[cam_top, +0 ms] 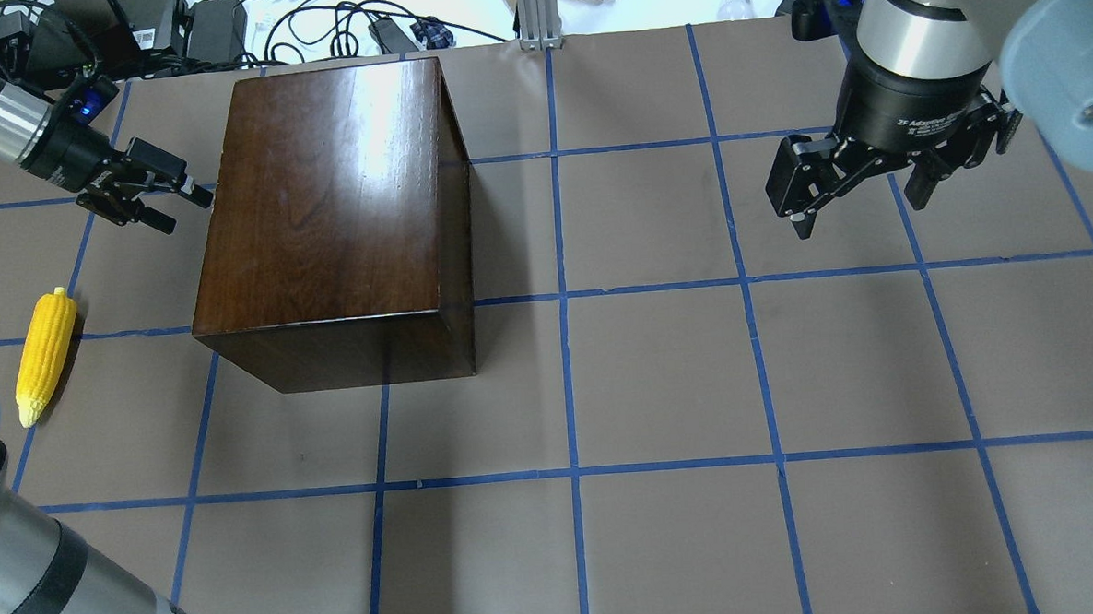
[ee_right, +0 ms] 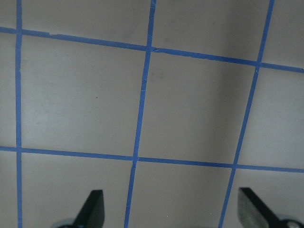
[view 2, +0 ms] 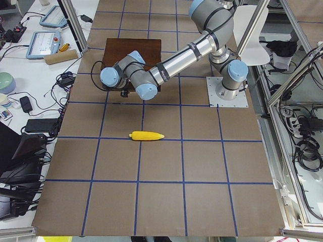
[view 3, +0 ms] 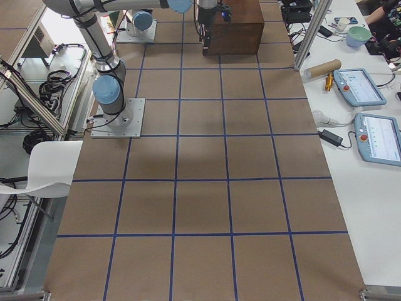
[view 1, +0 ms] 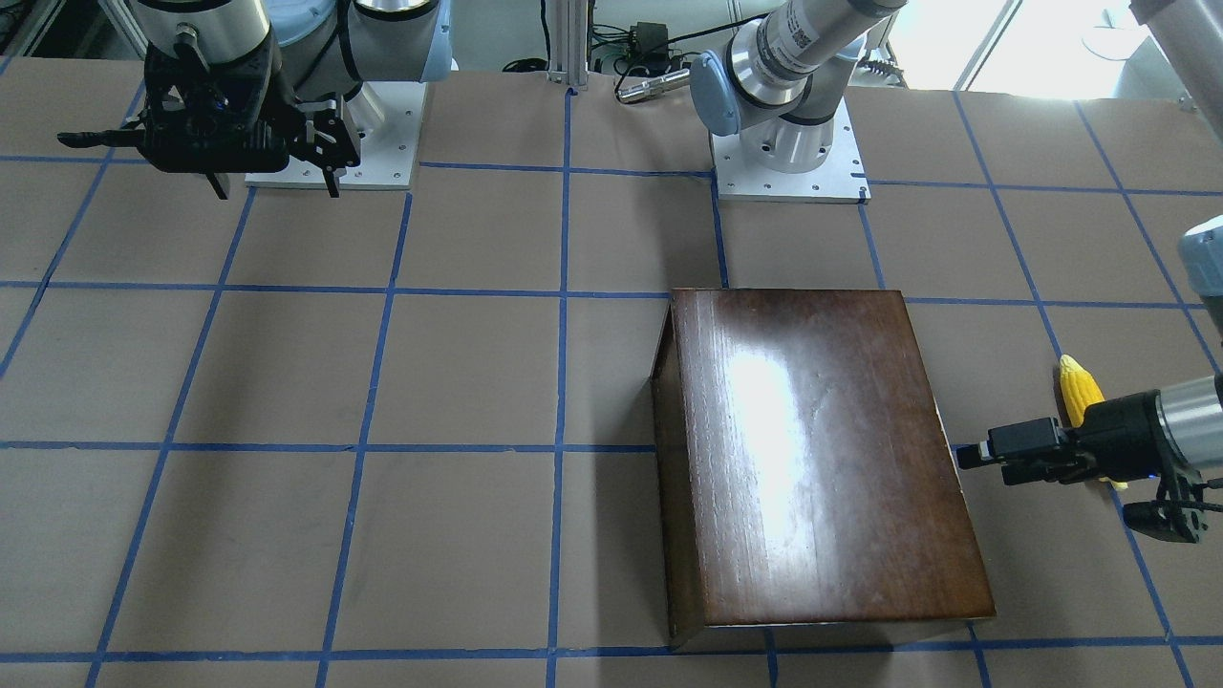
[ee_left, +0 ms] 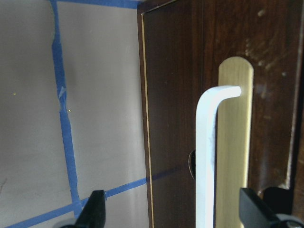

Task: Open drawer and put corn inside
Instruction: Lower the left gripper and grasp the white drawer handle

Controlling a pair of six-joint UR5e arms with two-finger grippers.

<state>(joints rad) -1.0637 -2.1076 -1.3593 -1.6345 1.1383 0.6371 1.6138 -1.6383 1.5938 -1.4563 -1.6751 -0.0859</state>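
Note:
The glossy dark-brown box stands on the table's left half, and it also shows in the front view. Its drawer is shut. The left wrist view shows the dark drawer front with a pale metal pull. My left gripper is open, level with that side of the box, and its fingertips straddle the pull without touching it. The yellow corn lies on the table left of the box, in front of the left gripper. My right gripper is open and empty, above bare table at the far right.
Cables, power bricks and a metal post lie past the table's far edge. The arm base plates sit at the robot's side. A side bench with tablets runs beside the table. Blue tape lines grid the brown tabletop.

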